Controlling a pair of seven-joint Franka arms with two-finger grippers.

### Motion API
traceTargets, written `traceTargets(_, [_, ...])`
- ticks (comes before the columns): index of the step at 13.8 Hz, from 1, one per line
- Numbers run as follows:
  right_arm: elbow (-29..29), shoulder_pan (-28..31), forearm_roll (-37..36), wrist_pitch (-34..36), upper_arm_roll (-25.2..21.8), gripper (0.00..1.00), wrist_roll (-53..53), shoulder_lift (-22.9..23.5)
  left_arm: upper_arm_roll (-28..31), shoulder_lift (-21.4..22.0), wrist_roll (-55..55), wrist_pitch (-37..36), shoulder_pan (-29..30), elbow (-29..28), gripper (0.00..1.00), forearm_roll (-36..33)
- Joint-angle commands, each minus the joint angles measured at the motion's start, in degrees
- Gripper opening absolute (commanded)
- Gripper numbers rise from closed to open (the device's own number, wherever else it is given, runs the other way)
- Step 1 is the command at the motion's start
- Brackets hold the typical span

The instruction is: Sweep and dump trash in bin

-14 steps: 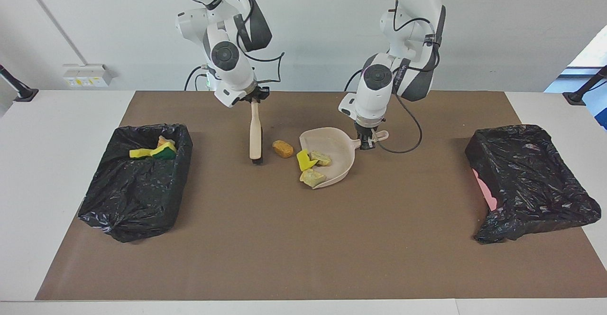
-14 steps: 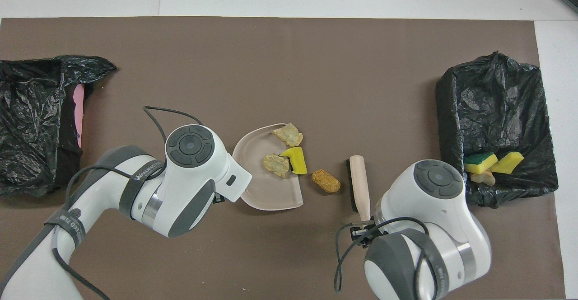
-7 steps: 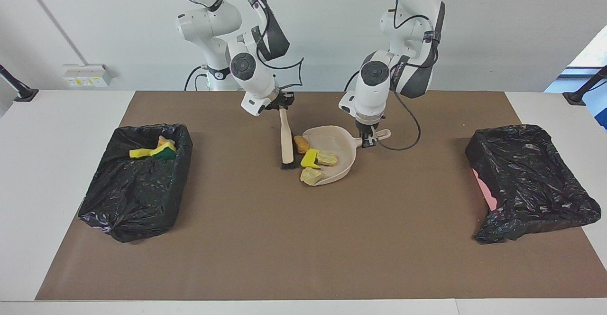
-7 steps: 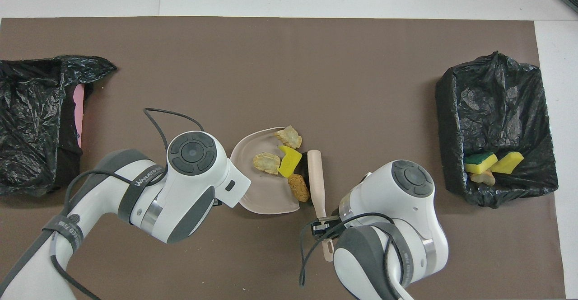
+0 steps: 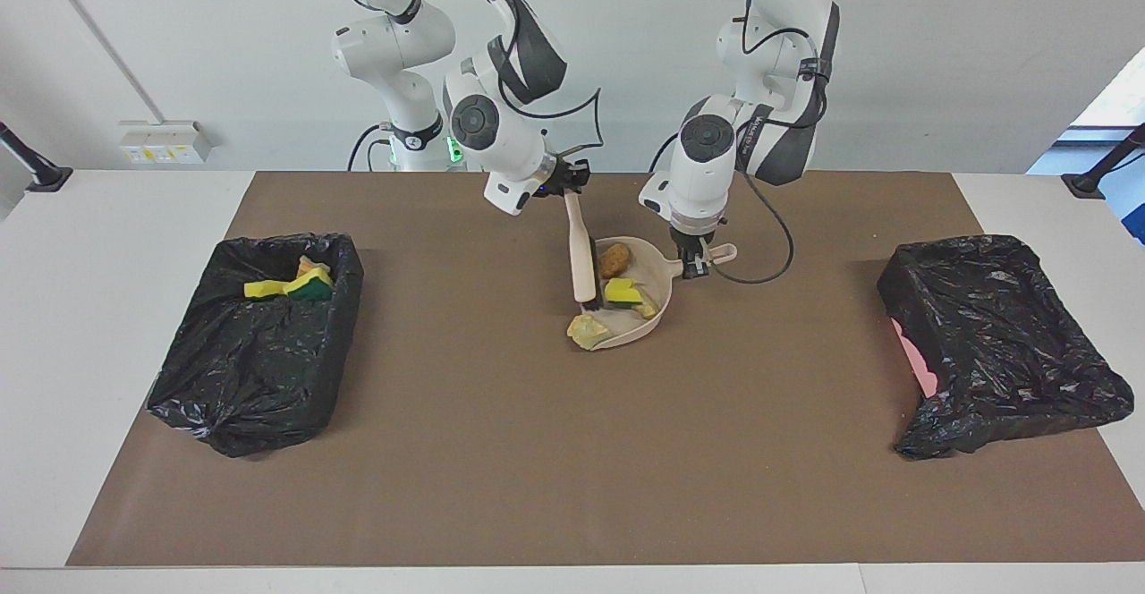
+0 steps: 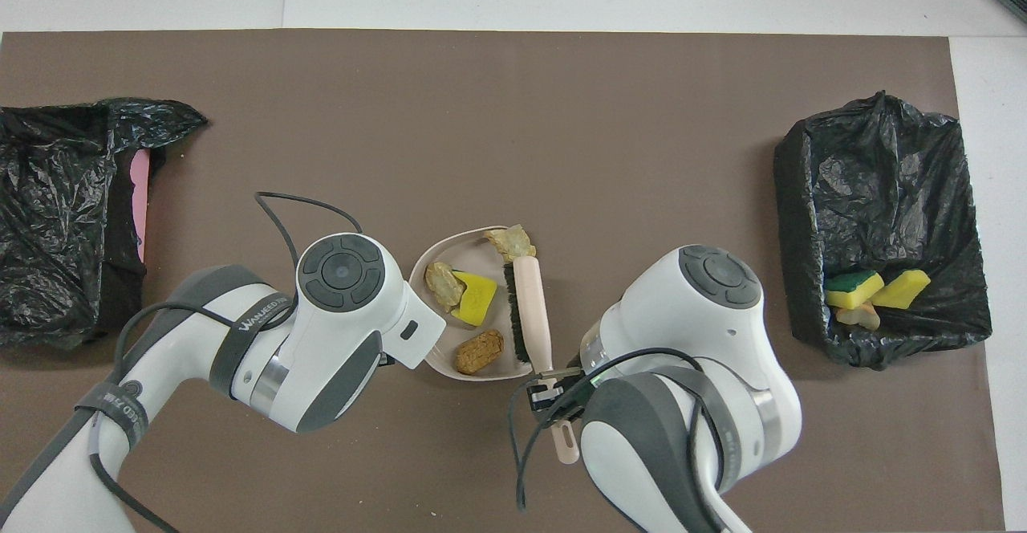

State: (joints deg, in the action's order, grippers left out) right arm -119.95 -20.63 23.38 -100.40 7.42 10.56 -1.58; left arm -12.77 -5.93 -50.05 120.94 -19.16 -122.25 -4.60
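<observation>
**A:** What's nearest the robots?

**B:** I take the dustpan point(image 5: 646, 294) as my landmark; nearest the robots, at its handle end, I see the left gripper point(image 5: 690, 268) clenched on the dustpan's handle, pan flat on the brown mat point(image 5: 572, 451); over the pan's open edge the right gripper point(image 5: 567, 190) grips the top of the brush point(image 5: 584, 258) handle, bristles down at the pan's mouth.

**A:** And the trash?

**B:** In the pan I see the orange-brown lump point(image 6: 479, 351) closest to the robots; farther in, the yellow sponge piece point(image 6: 474, 296) and a beige foam chunk point(image 6: 439, 280) touching it; a second beige chunk point(image 6: 510, 240) sits at the pan's farthest corner, on the lip by the brush tip; I cannot tell whether it is wholly inside.

**A:** Anything in the way?

**B:** In the overhead view the left arm's wrist covers the pan's handle end. Well apart from the pan, toward the right arm's end, the black-lined bin point(image 5: 259, 343) holds a few sponge scraps point(image 5: 291, 285); toward the left arm's end lies another black-bagged bin point(image 5: 1002, 343), a pink patch point(image 5: 914, 360) showing at its edge.
</observation>
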Motion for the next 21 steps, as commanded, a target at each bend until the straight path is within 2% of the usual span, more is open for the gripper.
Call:
traceTargets(1, [4.72,0.77,-13.23,4.07,0.75,0.0,-0.96,0.35,0.38,1.71,-0.23,1.85,-0.26,-2.46,0.0,-1.2])
traceTargets(4, [5.95,1.47,-19.57,-0.03,0.66,0.0,-7.92,2.36,0.38,1.71,-0.05,2.2,-0.08,-2.55,0.0,-1.2])
traceTargets(5, [9.87,1.56,-22.04,-0.93,0.66,0.0,-7.92,5.51,0.38,1.71,-0.05,2.28,-0.08,-2.64,0.0,-1.2])
traceTargets(6, [13.39,1.65,-22.5,-1.29,0.66,0.0,-7.92,9.37,0.38,1.8,-0.14,2.11,-0.08,-2.64,0.0,-1.2])
traceTargets(7, [14.56,1.47,-22.41,-1.9,0.66,0.0,-7.83,11.76,0.38,1.8,-0.05,1.85,-0.17,-2.64,0.0,-1.2])
traceTargets(10, [14.22,1.22,-20.31,-5.68,0.84,0.0,-6.96,15.28,0.38,1.97,1.62,1.75,-0.17,-2.99,0.0,-1.2])
traceTargets(15, [9.74,0.51,-4.06,-3.94,0.84,0.0,-4.15,13.28,0.29,1.89,4.78,2.2,-0.35,-2.99,0.0,-1.2])
traceTargets(18, [10.0,1.29,-3.43,0.9,0.93,0.0,-1.52,10.47,0.37,1.89,4.7,2.11,-0.26,-2.99,0.0,-1.2])
traceTargets(21, [10.35,3.32,-3.52,2.49,0.66,0.0,7.61,8.62,0.38,1.8,4.0,2.2,0.0,-2.99,0.0,-1.2])
